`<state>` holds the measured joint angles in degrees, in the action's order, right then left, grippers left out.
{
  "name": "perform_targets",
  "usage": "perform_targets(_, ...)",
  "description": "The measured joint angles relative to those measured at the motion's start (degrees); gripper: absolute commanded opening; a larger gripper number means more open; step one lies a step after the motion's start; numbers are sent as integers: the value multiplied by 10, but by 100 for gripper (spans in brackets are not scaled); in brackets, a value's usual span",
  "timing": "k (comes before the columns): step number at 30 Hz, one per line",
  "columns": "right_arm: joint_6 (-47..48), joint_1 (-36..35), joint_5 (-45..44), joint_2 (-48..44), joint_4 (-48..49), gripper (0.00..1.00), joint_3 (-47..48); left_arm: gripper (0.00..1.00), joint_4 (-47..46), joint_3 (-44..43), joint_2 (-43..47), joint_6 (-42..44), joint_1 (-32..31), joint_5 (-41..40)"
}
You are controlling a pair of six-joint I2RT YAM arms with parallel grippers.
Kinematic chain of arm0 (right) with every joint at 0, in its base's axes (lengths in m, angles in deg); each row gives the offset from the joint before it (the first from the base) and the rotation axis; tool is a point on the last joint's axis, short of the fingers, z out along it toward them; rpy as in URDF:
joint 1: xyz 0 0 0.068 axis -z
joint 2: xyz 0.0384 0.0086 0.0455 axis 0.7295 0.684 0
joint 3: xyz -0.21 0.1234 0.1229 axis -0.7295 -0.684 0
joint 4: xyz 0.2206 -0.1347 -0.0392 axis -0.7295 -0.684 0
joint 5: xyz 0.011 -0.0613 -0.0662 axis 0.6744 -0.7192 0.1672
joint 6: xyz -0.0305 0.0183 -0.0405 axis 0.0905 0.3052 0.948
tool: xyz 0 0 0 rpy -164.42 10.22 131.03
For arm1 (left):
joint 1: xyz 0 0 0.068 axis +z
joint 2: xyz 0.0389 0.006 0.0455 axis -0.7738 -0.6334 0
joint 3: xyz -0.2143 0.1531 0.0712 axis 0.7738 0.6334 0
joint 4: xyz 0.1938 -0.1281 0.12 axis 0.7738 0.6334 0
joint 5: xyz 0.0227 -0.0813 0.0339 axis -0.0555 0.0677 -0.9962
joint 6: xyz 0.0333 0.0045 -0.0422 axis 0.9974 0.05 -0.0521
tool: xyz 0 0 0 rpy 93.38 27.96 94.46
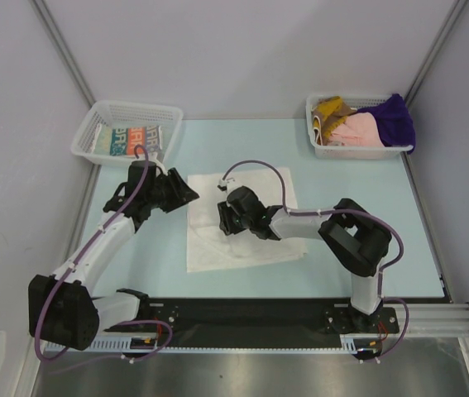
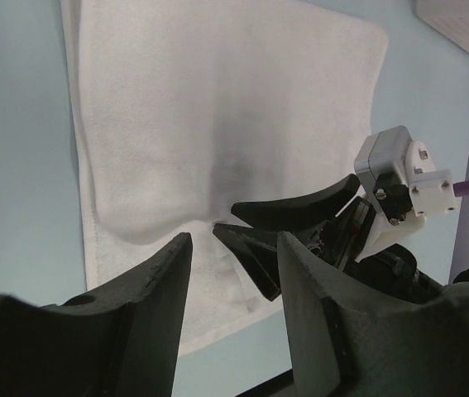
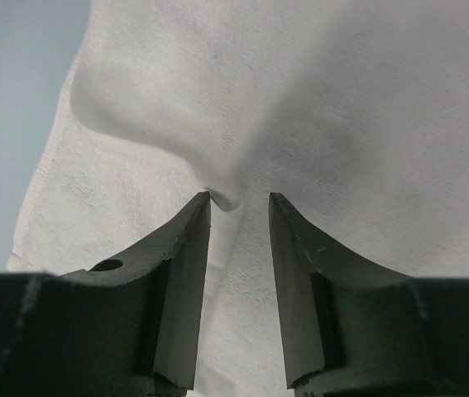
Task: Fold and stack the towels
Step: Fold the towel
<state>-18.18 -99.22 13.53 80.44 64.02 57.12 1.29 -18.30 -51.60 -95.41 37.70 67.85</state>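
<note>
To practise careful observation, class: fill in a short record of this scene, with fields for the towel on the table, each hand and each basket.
Spread towel: white towel, lying flat, one pucker near its middle
Right hand: open, tips at the pucker
Left hand: open, empty, above the towel's edge
Left basket: printed towel, lying flat
Right basket: mustard towel, pink towel, purple towel, heaped
</note>
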Motion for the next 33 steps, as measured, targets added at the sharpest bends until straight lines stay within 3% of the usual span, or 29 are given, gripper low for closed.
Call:
perform_targets(5,0,0,3,24,0,37,15,52,0,0,-2,0,0,1)
perform_targets(10,0,0,8,27,2,11,17,51,0,0,-2,0,1,7)
perform_targets(13,-3,0,14,27,4,4,17,52,0,0,-2,0,2,9)
perform_targets(25,-20,-14,68,-67,17,3,16,52,0,0,-2,1,7,9)
perform_targets(33,-21,-57,76,-73,15,2,29,52,0,0,-2,1,9,10)
